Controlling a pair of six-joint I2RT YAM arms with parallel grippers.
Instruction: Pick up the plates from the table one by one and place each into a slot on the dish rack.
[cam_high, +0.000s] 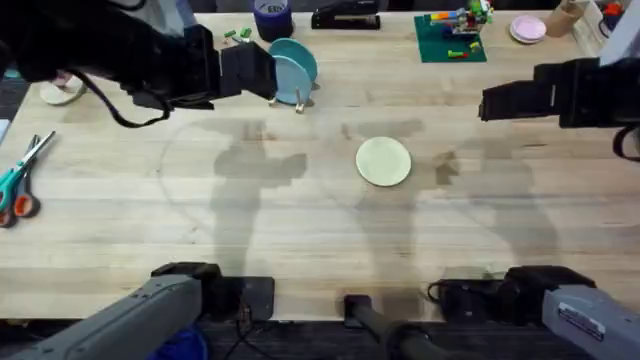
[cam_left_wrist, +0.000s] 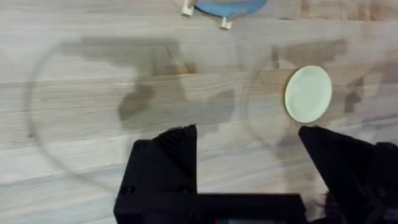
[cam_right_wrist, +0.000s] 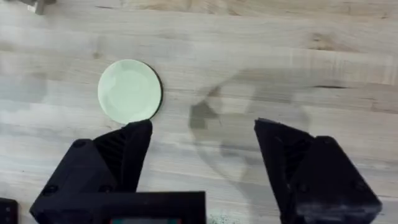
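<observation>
**One Plate Flat on the Wood, Blue Ones in the Rack**

The table (cam_high: 300, 230) was a broad stretch of pale planks, its grain running crosswise and blotched with soft shadows of the arms. Near the middle lay the pale yellow-green plate (cam_high: 384, 161), a smooth matte disc, flat on the wood with open board on every side of it. Toward the far edge stood the dish rack (cam_high: 297, 98), a small thing on light wooden feet, with the light blue plates (cam_high: 296, 68) standing on edge in it.

The left gripper (cam_left_wrist: 249, 140) hung above the table just beside the rack, its black, blocky fingers spread wide with nothing between them. The right gripper (cam_right_wrist: 202, 134) hovered over the right side of the table, well apart from the yellow-green plate, and its fingers were likewise parted and empty.

Along the far edge sat a green baseplate (cam_high: 450, 40) studded with coloured bricks, a pink dish (cam_high: 528, 28), a purple roll (cam_high: 272, 18) and a black stapler (cam_high: 346, 17). Scissors (cam_high: 20, 180) with teal and orange handles lay at the left edge. Any lettering was too small for me to read.
</observation>
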